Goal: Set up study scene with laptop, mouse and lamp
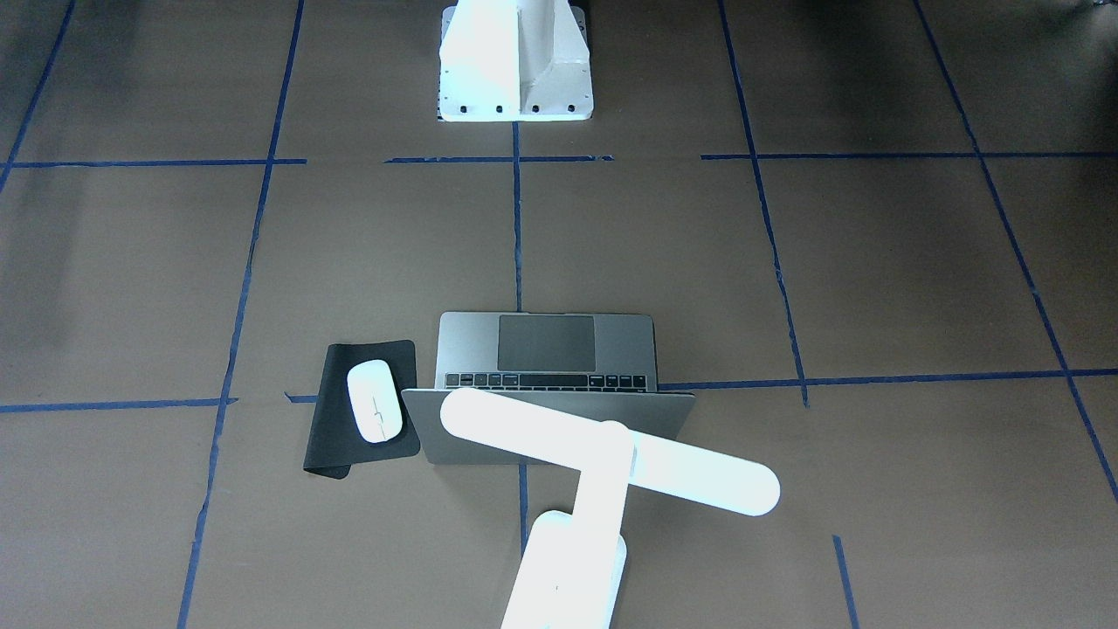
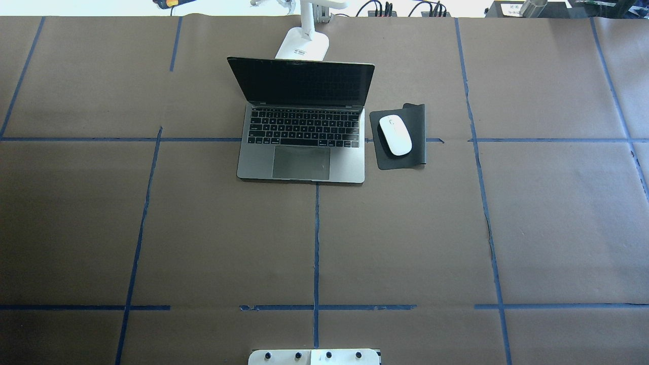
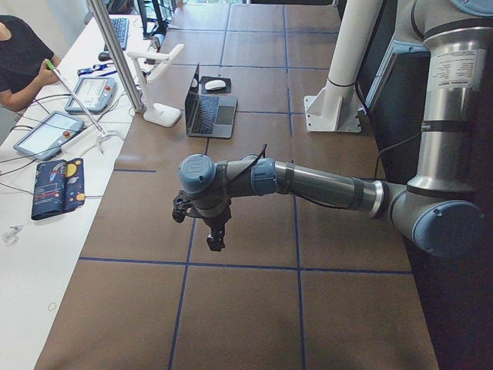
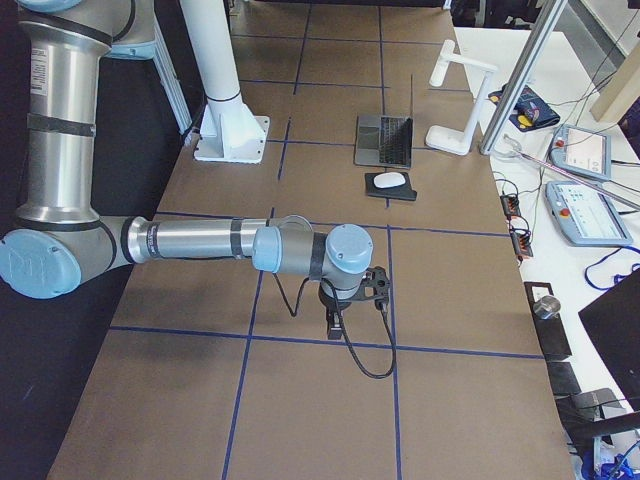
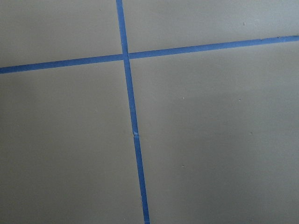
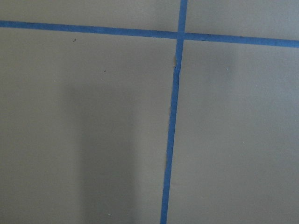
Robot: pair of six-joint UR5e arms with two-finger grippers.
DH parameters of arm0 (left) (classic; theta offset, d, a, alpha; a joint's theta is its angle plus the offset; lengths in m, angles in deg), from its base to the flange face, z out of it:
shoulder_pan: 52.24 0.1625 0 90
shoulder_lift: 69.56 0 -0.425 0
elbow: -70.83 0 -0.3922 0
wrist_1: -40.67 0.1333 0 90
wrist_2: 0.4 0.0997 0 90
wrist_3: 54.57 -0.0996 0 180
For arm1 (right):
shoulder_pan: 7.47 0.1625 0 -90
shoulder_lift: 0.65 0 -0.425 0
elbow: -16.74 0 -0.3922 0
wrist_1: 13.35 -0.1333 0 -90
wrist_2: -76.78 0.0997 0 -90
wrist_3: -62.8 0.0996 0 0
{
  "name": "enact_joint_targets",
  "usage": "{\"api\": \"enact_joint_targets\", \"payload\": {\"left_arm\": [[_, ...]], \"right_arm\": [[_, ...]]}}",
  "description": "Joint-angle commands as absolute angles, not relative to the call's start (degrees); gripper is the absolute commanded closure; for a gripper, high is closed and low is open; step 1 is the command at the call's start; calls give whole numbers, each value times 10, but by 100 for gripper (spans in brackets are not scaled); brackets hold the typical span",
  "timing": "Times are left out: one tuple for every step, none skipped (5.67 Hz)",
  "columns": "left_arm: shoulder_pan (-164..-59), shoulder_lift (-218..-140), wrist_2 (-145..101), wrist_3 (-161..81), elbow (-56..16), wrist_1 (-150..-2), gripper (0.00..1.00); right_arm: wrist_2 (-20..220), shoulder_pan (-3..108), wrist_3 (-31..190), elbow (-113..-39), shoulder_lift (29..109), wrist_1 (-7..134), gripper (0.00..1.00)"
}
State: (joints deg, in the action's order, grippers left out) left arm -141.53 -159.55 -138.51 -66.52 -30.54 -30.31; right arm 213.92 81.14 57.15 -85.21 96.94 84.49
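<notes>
laptop (image 2: 301,152) open at far centre, mouse (image 2: 395,135) on black pad (image 2: 417,115) just right of it, lamp (image 2: 302,46) behind the lid, its bar cut off overhead. my left gripper (image 3: 215,242) and right gripper (image 4: 333,324) hang well away from them; spread or pressed together, i cannot tell.

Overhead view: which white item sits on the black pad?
The mouse, lying on the pad beside the laptop. The lamp stands on bare paper behind the laptop's screen.
</notes>
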Motion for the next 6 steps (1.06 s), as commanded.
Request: {"api": "enact_joint_targets", "payload": {"left_arm": [[-1415, -1596, -1385, -664, -292, -302, 0], [-1414, -1594, -1384, -663, -291, -302, 0], [-1414, -1593, -1386, -670, -257, -317, 0], [-1415, -1587, -1384, -667, -259, -343, 0], [-1414, -1589, -1385, -668, -251, -343, 0], [-1417, -1593, -1383, -668, -268, -342, 0]], "right_arm": [[2145, 818, 582, -860, 966, 841, 0], [2149, 834, 577, -870, 973, 841, 0], [2143, 834, 576, -873, 973, 841, 0], [2142, 834, 576, -874, 974, 841, 0], [2142, 834, 578, -872, 973, 841, 0], [2144, 832, 583, -867, 970, 841, 0]]}}
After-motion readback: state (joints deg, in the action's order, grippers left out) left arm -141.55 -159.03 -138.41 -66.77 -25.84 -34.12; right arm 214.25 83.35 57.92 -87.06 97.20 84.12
